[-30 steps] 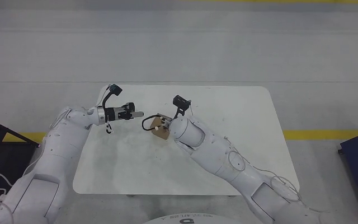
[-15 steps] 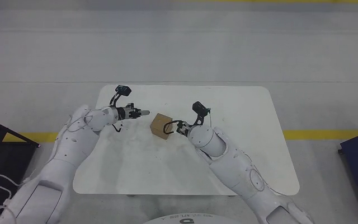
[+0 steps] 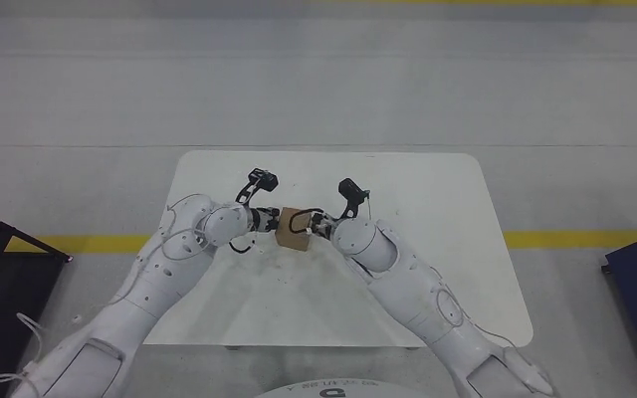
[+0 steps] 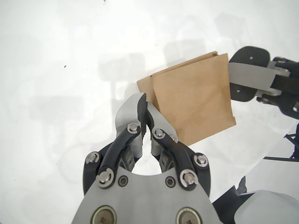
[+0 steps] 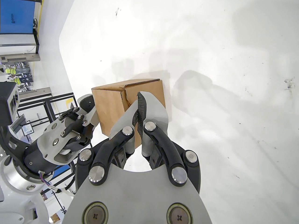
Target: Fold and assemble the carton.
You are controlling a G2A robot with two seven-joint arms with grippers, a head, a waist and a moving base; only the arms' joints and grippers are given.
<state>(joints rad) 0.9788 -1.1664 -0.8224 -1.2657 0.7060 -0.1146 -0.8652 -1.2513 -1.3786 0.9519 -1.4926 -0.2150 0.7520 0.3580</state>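
Note:
A small brown carton (image 3: pixel 292 228) stands closed on the white table (image 3: pixel 418 279), a little left of centre. My left gripper (image 3: pixel 270 221) is shut, and its tips touch the carton's left side. In the left wrist view the shut left gripper (image 4: pixel 144 102) meets a lower corner of the carton (image 4: pixel 193 99), with the right gripper (image 4: pixel 250 80) at the far side. My right gripper (image 3: pixel 315 225) is also shut against the carton's right side. In the right wrist view the right gripper (image 5: pixel 140 99) rests on a folded seam of the carton (image 5: pixel 109 110), and the left gripper (image 5: pixel 87 108) sits behind.
Bare white tabletop (image 5: pixel 210 47) surrounds the carton. The table's rounded far-left corner (image 3: pixel 189 159) lies behind the left arm. Off the table stand a blue panel (image 5: pixel 16 15) and black frames (image 5: pixel 53 103).
The left arm has swung right until its gripper meets the carton. The right arm, first over the carton, drew back to its right side and now touches it again.

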